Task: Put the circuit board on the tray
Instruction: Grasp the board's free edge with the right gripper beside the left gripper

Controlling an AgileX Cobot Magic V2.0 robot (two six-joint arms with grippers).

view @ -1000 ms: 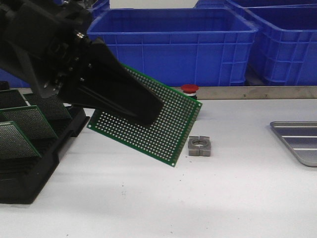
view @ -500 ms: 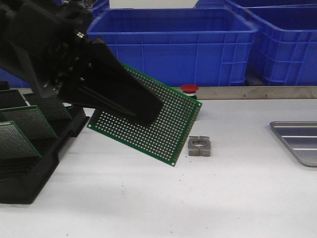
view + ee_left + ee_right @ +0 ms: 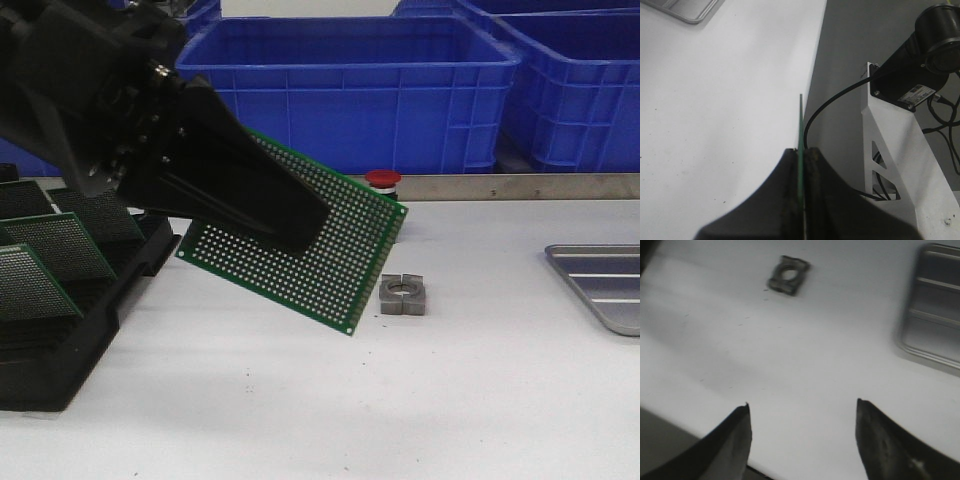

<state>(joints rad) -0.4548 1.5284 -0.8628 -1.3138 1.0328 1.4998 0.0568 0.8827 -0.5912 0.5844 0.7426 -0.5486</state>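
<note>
Green perforated circuit board [image 3: 300, 240] hung tilted above the white surface [image 3: 400, 400], clamped in the left claw [image 3: 290, 225], well left of the ribbed grey tray [image 3: 605, 285], presumably for carrying across. Left wrist: both black pads [image 3: 790, 170] pinched its thin edge. Right wrist: the right claw [image 3: 802, 432] gaped wide, holding nothing, near the tray.
</note>
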